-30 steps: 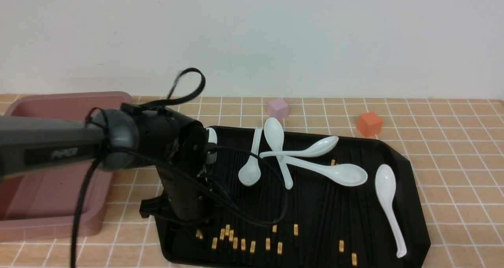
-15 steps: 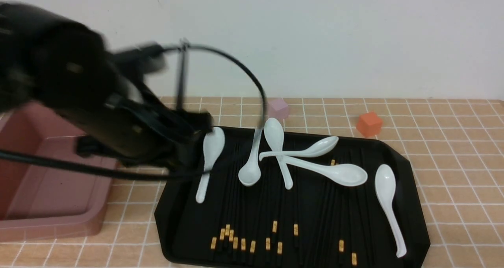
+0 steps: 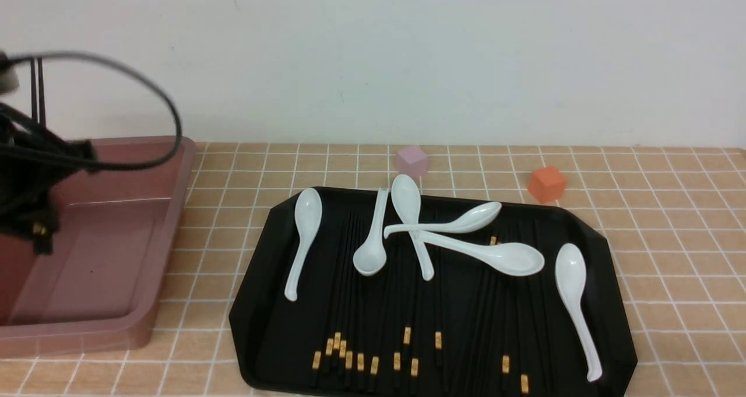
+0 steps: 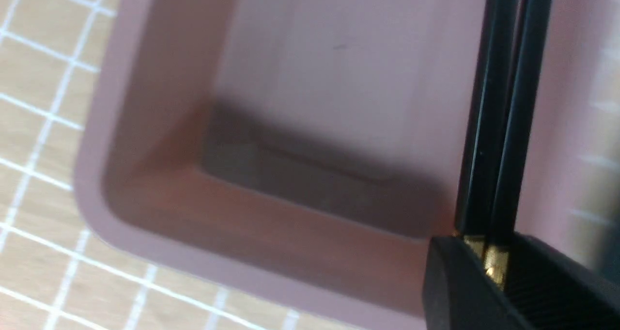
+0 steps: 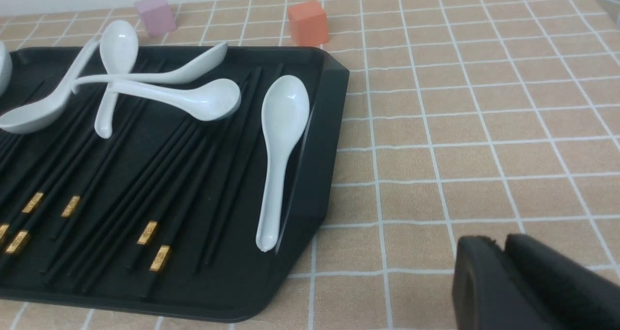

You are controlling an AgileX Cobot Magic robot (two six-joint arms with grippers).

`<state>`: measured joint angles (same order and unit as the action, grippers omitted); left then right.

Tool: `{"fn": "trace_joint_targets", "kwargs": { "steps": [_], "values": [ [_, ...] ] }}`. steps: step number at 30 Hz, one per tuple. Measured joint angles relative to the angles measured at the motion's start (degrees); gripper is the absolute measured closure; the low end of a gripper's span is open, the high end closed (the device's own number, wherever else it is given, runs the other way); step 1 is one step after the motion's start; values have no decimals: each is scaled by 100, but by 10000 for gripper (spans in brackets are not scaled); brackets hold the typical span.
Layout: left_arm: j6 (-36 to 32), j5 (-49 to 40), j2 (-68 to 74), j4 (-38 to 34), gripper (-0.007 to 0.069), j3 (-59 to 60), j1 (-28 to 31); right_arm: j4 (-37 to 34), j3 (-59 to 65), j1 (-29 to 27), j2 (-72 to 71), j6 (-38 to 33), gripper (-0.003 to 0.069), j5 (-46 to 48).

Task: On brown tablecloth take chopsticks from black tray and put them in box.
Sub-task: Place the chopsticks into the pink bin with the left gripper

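My left gripper (image 3: pixel 38 234) is at the far left above the mauve box (image 3: pixel 76 338), shut on two black chopsticks. In the left wrist view the held chopsticks (image 4: pixel 503 126) run away from the gripper (image 4: pixel 489 245), their gold bands between the jaws, with the box (image 4: pixel 97 150) below. Several more chopsticks (image 3: pixel 408 304) lie in the black tray (image 3: pixel 274 321) on the brown tablecloth (image 3: pixel 670 257). My right gripper (image 5: pixel 501 245) is shut and empty over the tablecloth (image 5: pixel 460 126), beside the tray (image 5: pixel 315 175) and its chopsticks (image 5: pixel 160 175); it does not show in the front view.
Several white spoons (image 3: pixel 495 254) lie across the chopsticks in the tray's far half. A pink cube (image 3: pixel 412 160) and an orange cube (image 3: pixel 546 183) stand behind the tray. A black cable (image 3: pixel 169 105) loops above the box.
My left arm has lifted from the tray's left front and swung left over the box, carrying the chopsticks. The white spoon it hid at the tray's left now shows.
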<state>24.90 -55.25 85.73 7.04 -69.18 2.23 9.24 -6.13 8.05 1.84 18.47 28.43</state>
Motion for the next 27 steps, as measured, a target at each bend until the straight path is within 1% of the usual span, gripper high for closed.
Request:
{"fn": "trace_joint_targets", "kwargs": {
  "steps": [3, 7, 12, 14, 15, 16, 18, 20, 22, 24, 27],
  "values": [
    [-200, 145, 559, 54, 501, 0, 154, 0, 0, 0, 0, 0, 568, 0],
    [-387, 395, 1229, 241, 501, 0, 167, 0, 0, 0, 0, 0, 564, 0],
    [-396, 591, 1541, 382, 499, 5, 172, 0, 0, 0, 0, 0, 560, 0],
    [-396, 654, 1549, 404, 478, 5, 172, 0, 0, 0, 0, 0, 559, 0],
    [-396, 667, 1549, 410, 463, 5, 172, 0, 0, 0, 0, 0, 557, 0],
    [-371, 679, 1543, 424, 417, 5, 172, 0, 0, 0, 0, 0, 555, 0],
    [-263, 603, 1525, 432, 349, 5, 172, 0, 0, 0, 0, 0, 552, 0],
    [-223, 427, 1458, 459, 298, 5, 172, 0, 0, 0, 0, 0, 551, 0],
    [-200, 182, 1299, 544, 265, 5, 172, 0, 0, 0, 0, 0, 548, 0],
    [-194, 33, 1039, 585, 267, 5, 172, 0, 0, 0, 0, 0, 547, 0],
    [-189, -105, 669, 592, 324, 5, 172, 0, 0, 0, 0, 0, 547, 0]
  ]
}}
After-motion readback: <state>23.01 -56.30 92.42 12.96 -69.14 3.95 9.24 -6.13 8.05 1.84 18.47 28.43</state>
